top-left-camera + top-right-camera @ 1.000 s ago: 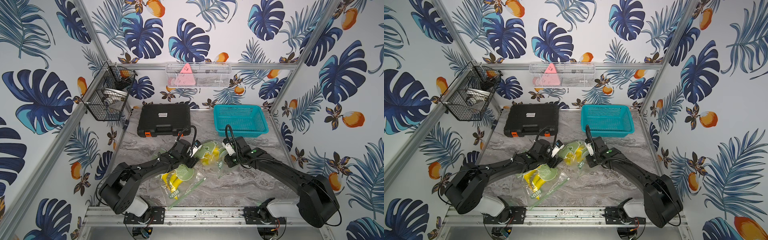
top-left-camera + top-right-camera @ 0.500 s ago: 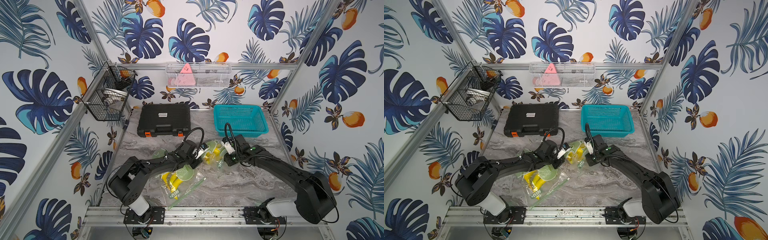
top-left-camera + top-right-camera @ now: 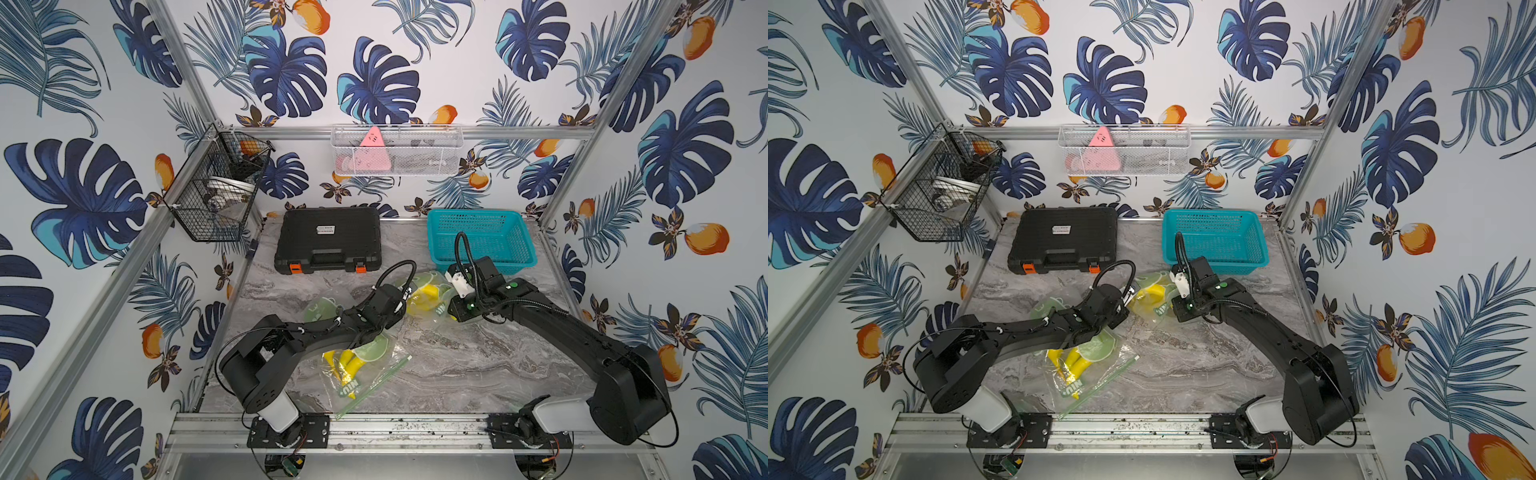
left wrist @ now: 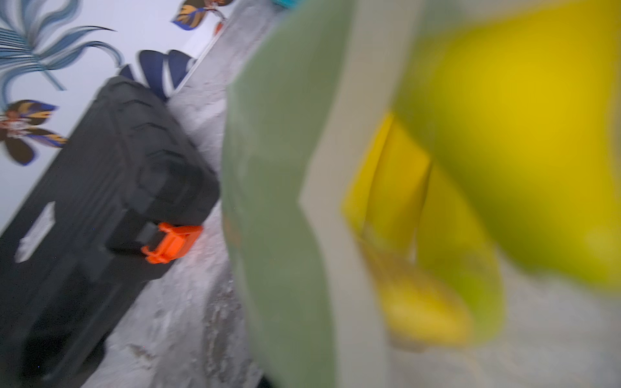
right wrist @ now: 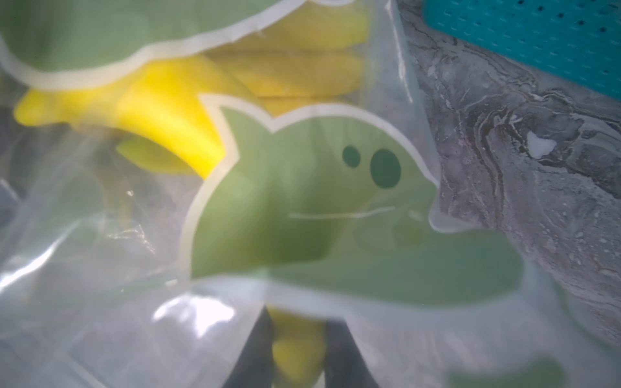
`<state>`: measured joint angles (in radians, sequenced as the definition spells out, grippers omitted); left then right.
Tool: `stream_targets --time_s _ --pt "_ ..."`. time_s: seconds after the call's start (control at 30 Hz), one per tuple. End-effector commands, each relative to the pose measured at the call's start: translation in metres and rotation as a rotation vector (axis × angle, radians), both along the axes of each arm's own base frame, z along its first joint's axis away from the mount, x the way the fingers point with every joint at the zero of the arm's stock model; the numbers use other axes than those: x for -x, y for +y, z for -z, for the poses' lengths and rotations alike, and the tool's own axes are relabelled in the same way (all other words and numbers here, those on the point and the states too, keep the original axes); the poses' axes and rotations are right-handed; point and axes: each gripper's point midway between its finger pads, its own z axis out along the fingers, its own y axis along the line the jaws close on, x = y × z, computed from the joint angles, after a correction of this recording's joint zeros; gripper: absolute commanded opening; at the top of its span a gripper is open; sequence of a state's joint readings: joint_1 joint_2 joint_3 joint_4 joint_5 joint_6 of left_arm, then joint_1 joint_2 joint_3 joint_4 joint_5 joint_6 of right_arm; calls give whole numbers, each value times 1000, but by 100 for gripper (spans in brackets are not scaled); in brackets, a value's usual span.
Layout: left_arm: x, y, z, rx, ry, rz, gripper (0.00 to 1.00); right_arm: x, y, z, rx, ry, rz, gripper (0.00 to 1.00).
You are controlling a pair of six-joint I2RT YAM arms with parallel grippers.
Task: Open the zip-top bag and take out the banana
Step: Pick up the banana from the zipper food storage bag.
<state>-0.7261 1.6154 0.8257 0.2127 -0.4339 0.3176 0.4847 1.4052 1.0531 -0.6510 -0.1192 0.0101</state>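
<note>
The left tool is closed at the 9 o'clock edge of the bag, which lies just 1 o'clock of the desk centre with the banana inside. The right tool meets its 3 o'clock edge, and I cannot tell whether it grips.

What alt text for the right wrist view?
A clear zip-top bag printed with green cartoon shapes fills the view, a yellow banana inside it. Two dark gripper fingers show blurred through the plastic; marble table and teal basket lie beyond.
</note>
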Motion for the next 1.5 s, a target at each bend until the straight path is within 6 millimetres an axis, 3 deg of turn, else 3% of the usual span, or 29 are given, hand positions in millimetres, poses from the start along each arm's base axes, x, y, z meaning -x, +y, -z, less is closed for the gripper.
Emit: stream_targets --time_s 0.0,0.17,0.2,0.27,0.37,0.43,0.53,0.57,0.67,0.83,0.93,1.03,1.1,1.33,1.47 --pt "-16 15 -33 -74 -209 -99 0 9 -2 -2 30 54 -30 15" --pt "-29 26 -67 -121 -446 -207 0 19 -8 -5 60 84 -60 16" --pt "-32 25 -67 -127 -458 -221 0 17 -4 -12 50 87 -74 16" --pt "-39 24 -64 -157 -466 -258 0 25 -7 -9 82 153 -86 16" --pt "-42 25 -63 -214 -520 -298 0 48 -19 -5 163 302 -106 17" --pt "-41 28 -66 -222 -558 -333 0 54 -21 -16 145 317 -90 17" --pt "-44 26 -59 -236 -518 -341 0 71 -18 -29 94 389 -92 20" --pt "-46 26 -57 -248 -501 -342 0 76 -14 -34 61 401 -96 15" --pt "-49 25 -54 -248 -473 -343 0 87 1 -56 -55 413 -123 16" --pt "-70 44 -48 -236 -344 -406 0 88 -1 -63 -43 409 -146 18" --pt "-81 60 -51 -229 -308 -464 0 80 -7 -51 21 434 -109 16" --pt "-87 68 -56 -213 -288 -485 0 66 -24 -43 121 423 -24 14" --pt "-89 76 -56 -201 -283 -503 0 54 -46 -42 168 404 65 15" --pt "-90 77 -46 -164 -224 -501 0 35 -78 -67 -6 313 213 13" --pt "-90 75 -46 -142 -207 -491 0 -10 -105 -76 -12 173 363 18"
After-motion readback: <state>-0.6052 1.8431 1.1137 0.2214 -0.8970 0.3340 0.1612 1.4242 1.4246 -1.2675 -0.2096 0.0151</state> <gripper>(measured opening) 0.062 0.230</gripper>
